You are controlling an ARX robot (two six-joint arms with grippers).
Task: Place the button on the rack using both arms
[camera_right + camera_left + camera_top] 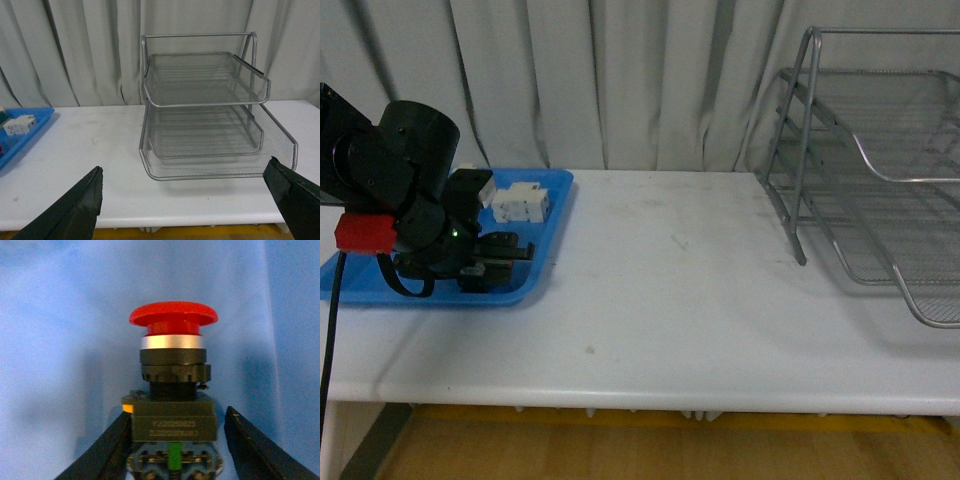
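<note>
The button (173,320), with its red mushroom cap and black and silver body, lies on the blue tray (60,340). My left gripper (177,412) is open around the button's blocky body. One finger (107,450) is close against the body and the other (255,450) stands apart. In the front view the left gripper (495,262) is low over the blue tray (552,210), and the button is hidden behind it. The silver wire rack (880,170) stands at the table's right. My right gripper (185,165) is open and empty, facing the rack (205,100) from in front.
A white block component (520,203) lies at the back of the blue tray and also shows in the right wrist view (20,124). The white table (670,290) spans between tray and rack. Grey curtains hang behind.
</note>
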